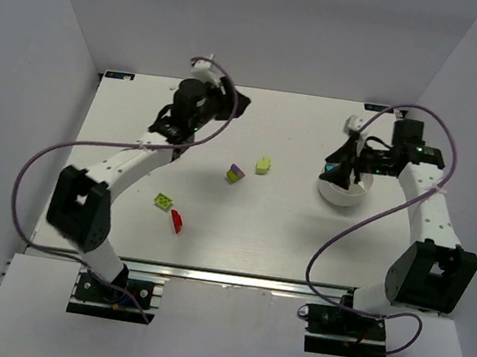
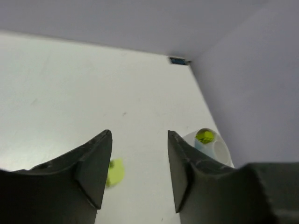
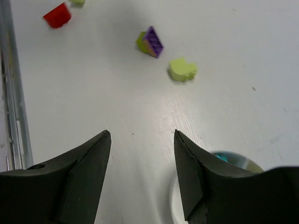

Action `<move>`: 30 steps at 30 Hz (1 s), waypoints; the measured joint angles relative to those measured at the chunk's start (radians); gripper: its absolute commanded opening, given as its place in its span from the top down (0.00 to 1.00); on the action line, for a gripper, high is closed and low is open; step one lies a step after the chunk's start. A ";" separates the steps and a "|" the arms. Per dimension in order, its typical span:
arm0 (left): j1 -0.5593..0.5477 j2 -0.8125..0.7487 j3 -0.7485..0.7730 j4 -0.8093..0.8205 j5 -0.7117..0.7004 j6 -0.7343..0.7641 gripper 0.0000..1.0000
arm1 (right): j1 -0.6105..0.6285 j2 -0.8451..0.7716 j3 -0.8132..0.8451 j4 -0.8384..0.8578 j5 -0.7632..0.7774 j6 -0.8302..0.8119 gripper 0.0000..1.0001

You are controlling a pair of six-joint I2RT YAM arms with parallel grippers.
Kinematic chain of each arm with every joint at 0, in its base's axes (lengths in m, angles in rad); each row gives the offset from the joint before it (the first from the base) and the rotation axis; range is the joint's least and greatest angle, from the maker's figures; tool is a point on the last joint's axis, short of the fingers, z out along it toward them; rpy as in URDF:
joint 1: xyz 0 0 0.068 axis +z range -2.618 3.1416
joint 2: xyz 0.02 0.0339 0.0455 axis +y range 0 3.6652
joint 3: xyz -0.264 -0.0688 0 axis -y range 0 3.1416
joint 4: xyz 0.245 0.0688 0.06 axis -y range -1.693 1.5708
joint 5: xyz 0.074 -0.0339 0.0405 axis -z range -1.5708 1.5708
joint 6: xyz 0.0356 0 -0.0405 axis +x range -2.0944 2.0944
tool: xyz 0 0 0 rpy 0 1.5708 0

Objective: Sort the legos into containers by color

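Both arms are between picks, nothing in hand.

- Right gripper (image 3: 141, 135): jaws apart, empty, hanging over the left rim of the divided bowl (image 1: 344, 193), which sits near the counter's right edge, far half.
- Left gripper (image 2: 139, 135): jaws apart, empty, raised near the far edge, left of centre, facing the far-right corner.
- In the bowl: a lime brick (image 2: 204, 136) in one compartment and a cyan piece (image 3: 222, 157) in another. The rest is hidden by the gripper.
- Four legos on the counter (image 1: 402, 281):
  - rounded lime brick (image 3: 182, 70), mid-counter;
  - purple-and-lime brick (image 3: 150, 41), just beside it on the left, not touching;
  - flat lime plate (image 1: 164, 201) and red brick (image 1: 176, 221), close together towards the near-left corner.

My read: the sort is partly done and the next pick hasn't started.

- The rounded lime brick is the closest target for the right arm: swing left, drop, close across its flatter sides, then release into the compartment with lime.
- The left arm is better placed for the plate and red brick, but must pull back towards the near edge first.
- The two-tone brick needs a colour call, so leave it till last.
- The plate is thin, so it needs a low, square approach.
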 measured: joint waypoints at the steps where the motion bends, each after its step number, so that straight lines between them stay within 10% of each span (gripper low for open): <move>1: 0.023 -0.051 -0.047 -0.030 -0.014 -0.011 0.34 | 0.049 -0.018 -0.024 0.000 0.015 -0.027 0.35; 6: 0.094 -0.309 -0.326 -0.241 -0.088 -0.058 0.19 | 0.264 -0.112 -0.165 0.123 0.124 -0.011 0.25; 16: 0.171 -0.789 -0.713 -0.527 -0.233 -0.209 0.20 | 0.628 0.029 -0.192 0.515 0.482 0.281 0.14; 30: 0.171 -0.922 -0.750 -0.674 -0.227 -0.109 0.20 | 0.643 0.534 0.222 0.319 0.362 -0.603 0.11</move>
